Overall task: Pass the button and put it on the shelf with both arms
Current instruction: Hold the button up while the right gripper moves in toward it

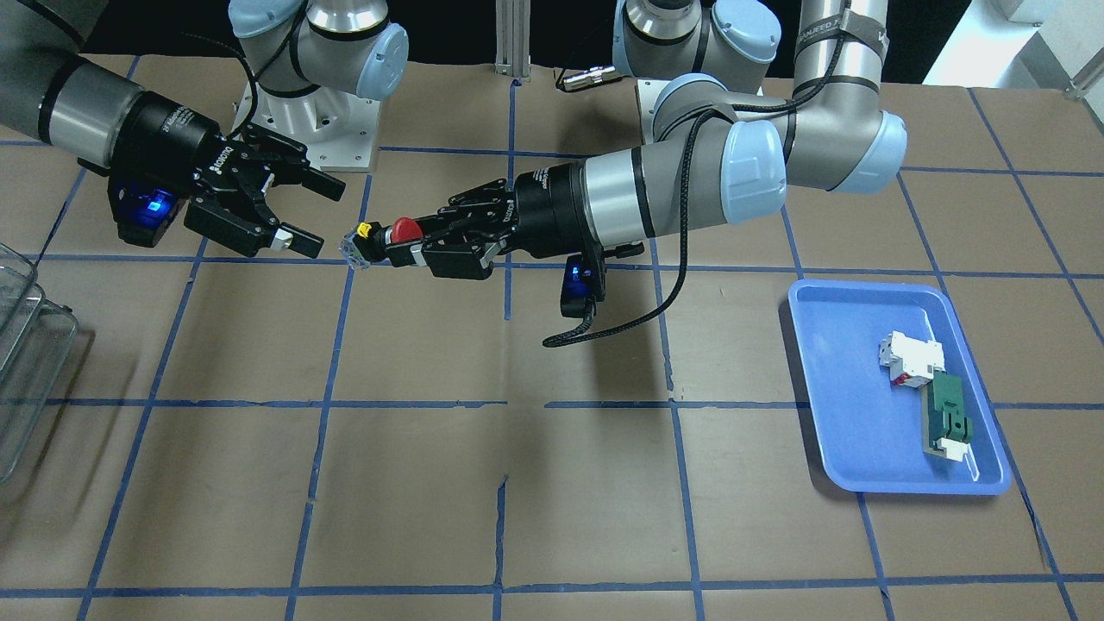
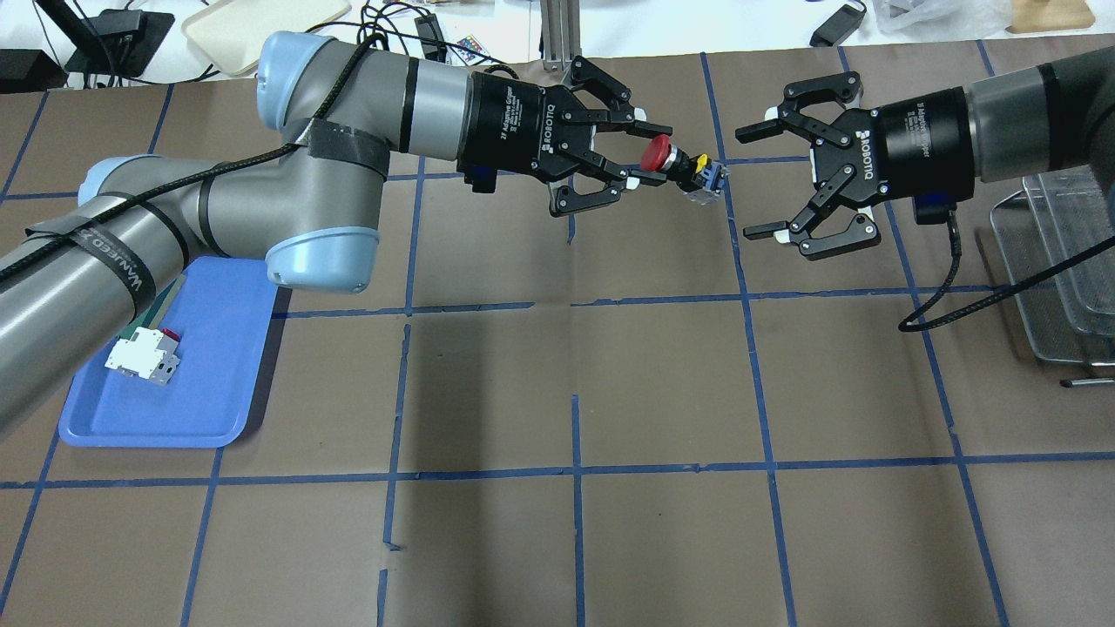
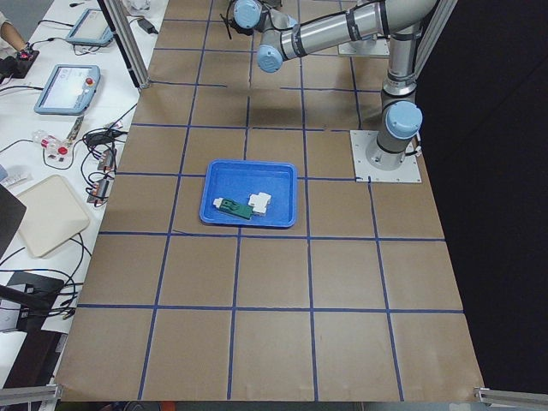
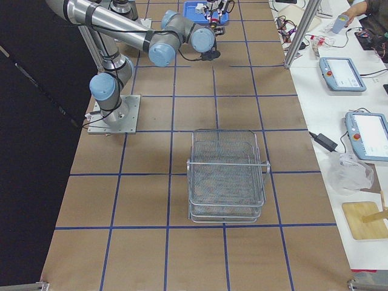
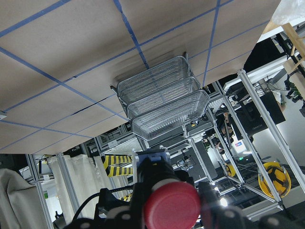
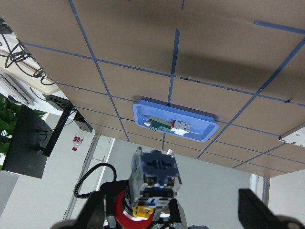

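My left gripper is shut on the button just behind its red cap and holds it level, well above the table, with the greyish-blue base pointing at my right gripper. In the front view the left gripper holds the button the same way. My right gripper is open and empty, its jaws spread wide, a short way from the button's base without touching it. The button's base fills the lower middle of the right wrist view. The shelf stands at the far right.
A blue tray under my left arm holds a white block component and a green flat component. The shelf also shows at the front view's left edge and ahead in the left wrist view. A black cable hangs from the right wrist.
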You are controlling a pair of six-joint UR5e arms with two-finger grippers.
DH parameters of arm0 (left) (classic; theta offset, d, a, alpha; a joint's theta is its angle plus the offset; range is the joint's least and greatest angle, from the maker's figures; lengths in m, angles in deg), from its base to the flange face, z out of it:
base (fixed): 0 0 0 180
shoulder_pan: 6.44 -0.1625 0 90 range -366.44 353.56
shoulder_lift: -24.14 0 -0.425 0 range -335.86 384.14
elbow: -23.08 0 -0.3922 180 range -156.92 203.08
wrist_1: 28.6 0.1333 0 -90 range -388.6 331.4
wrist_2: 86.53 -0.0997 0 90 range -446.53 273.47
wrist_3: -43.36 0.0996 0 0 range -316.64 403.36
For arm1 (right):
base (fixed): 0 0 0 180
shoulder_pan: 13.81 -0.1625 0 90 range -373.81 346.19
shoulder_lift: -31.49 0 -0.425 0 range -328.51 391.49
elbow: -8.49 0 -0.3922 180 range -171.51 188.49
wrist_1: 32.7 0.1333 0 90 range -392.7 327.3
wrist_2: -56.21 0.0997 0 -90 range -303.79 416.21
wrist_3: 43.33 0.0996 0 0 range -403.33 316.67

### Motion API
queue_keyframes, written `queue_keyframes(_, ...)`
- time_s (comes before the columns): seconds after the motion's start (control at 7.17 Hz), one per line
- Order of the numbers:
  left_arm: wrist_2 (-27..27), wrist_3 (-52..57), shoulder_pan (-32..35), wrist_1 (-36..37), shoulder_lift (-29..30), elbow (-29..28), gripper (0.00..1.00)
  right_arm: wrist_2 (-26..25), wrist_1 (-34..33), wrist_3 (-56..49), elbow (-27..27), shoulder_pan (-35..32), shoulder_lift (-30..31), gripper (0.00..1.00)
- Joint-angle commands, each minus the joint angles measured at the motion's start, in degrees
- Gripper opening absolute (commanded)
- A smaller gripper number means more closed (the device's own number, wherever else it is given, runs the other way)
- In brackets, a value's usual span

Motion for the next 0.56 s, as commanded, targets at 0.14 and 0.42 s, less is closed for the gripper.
queue_keyframes(0.14,-0.12,-3.8,0.55,3.14,0.49,0.13,0.0,0.58,-1.31,0.28,-0.22,-0.03,-0.76,1.0)
queue_keyframes(0.42,-0.83,-9.15,0.55,4.89,0.75,0.05,0.0,0.14,-1.22,0.46,-0.22,-0.03,-1.81,1.0)
